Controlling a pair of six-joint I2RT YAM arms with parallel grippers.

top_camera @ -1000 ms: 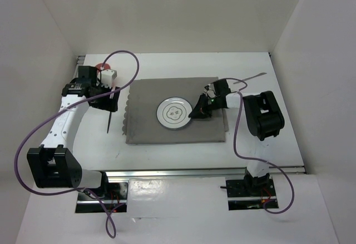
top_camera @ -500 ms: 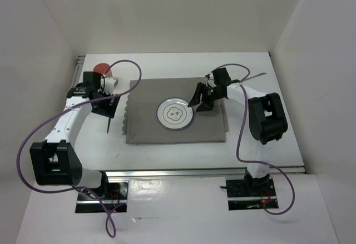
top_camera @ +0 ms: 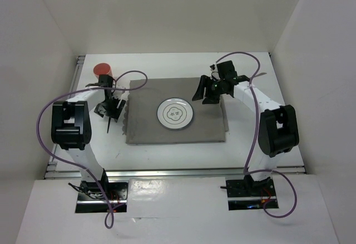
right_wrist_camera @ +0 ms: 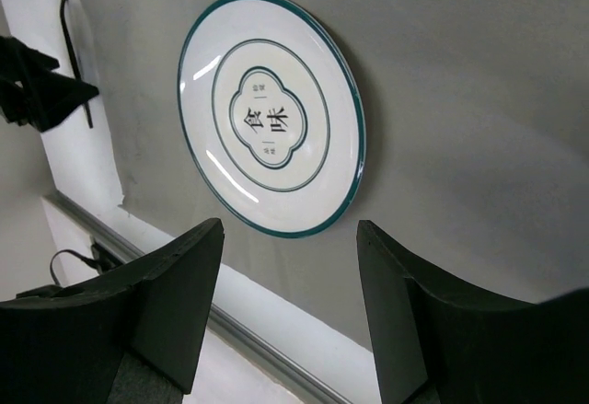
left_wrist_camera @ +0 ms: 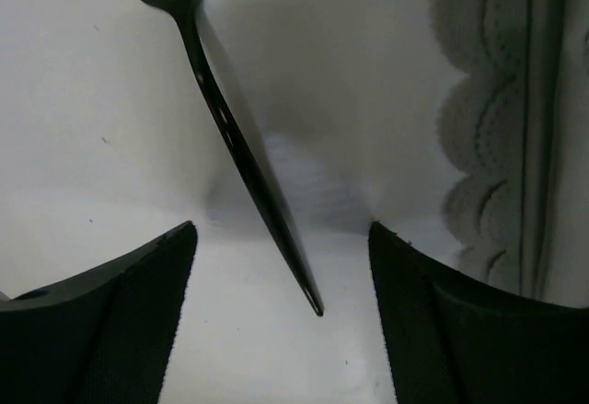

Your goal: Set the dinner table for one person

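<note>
Filling most of the top view, the dinner table is a plain white top. A grey mat lies at its middle, and a white plate with a green rim sits centred on the mat. A red cup stands at the far left corner, well apart from the mat.

The fork lies on the bare table just beside the mat's scalloped left edge. Its long axis runs roughly along that edge, with the thin handle tip pointing toward the arms' bases. The left gripper hangs over it with its fingers apart. The handle passes between them and neither finger touches it, so nothing is held.

The right gripper hovers over the mat's far right corner, beside the plate, spread wide and empty.

A slender silver piece lies on the table beyond the right arm. It may be another item of cutlery, but it is too thin in this view to name.

I judge the fork to be not yet in its place on the left. If that piece is also to be laid, it lies to the right of the right gripper, with its long axis slanting toward the far right. The right arm is much the nearer of the two.
</note>
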